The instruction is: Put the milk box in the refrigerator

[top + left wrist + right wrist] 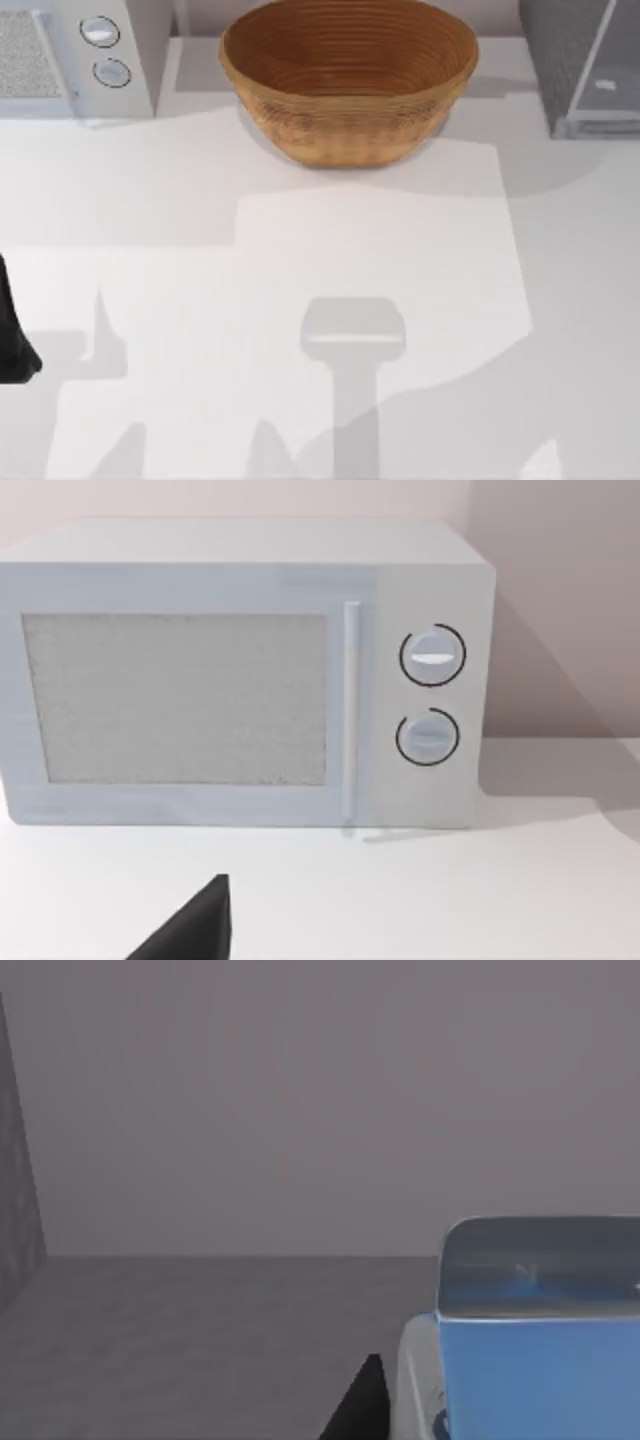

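The milk box (540, 1335) shows a blue top and a white side, close before my right wrist camera, with grey inner walls and floor around it; so it sits inside the refrigerator (585, 70), the grey cabinet at the surface's (300, 260) far right corner; one dark finger (362, 1405) of my right hand lies just beside the carton, and whether that hand grips it I cannot tell; one milk box, one refrigerator, one wicker bowl (348, 75), one microwave (240, 670) with two knobs; my left arm (12, 330) waits at the left edge.
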